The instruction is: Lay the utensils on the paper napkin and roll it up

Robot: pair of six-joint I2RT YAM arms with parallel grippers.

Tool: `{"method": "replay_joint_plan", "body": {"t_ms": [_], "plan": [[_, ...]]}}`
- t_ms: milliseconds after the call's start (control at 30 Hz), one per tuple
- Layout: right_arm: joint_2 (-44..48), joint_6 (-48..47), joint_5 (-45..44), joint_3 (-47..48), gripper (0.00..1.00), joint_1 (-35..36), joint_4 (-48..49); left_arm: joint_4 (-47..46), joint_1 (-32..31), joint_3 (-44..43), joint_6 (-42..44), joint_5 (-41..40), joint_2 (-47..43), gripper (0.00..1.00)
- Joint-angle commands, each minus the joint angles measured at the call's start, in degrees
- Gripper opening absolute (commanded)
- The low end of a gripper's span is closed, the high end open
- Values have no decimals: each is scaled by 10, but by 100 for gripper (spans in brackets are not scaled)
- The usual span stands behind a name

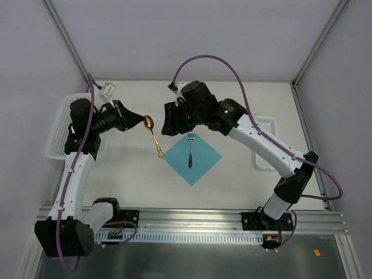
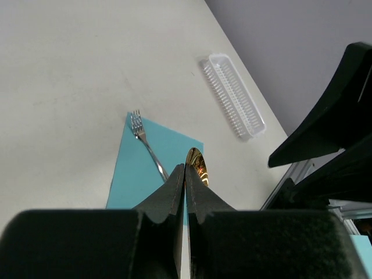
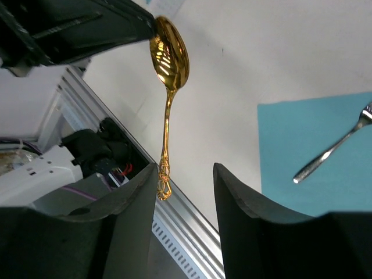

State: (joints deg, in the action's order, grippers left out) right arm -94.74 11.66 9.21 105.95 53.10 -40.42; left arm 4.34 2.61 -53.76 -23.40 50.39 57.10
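On the left, the left gripper [image 1: 136, 122] is clamped tight on the bowl of the gold spoon [image 1: 153, 136]. It's shiny brownish-gold with a slim, ornate handle, held up off the table [image 1: 133, 186]. Its long axis runs diagonally in the top view, with the bowl at the far-left end and the handle tip pointing near-right toward the paper napkin [image 1: 200, 163]. Next over, the right gripper [image 3: 185, 174] has its fingers partway apart with nothing between them. A silvery fork [image 1: 190, 150] lies on the turquoise napkin along its diagonal, tines toward the far side.
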Motion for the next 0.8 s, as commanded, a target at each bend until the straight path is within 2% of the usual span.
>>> {"method": "replay_joint_plan", "body": {"t_ms": [0,233,767], "plan": [[-47,-27,-51,55,47,31,-91,29,-9,-28,30,-14,2,0],[-106,-30,-89,128,48,60,-133,37,-22,-34,32,-18,11,0],[-144,-18,-82,181,44,64,-140,45,-43,-35,34,-34,27,0]]}}
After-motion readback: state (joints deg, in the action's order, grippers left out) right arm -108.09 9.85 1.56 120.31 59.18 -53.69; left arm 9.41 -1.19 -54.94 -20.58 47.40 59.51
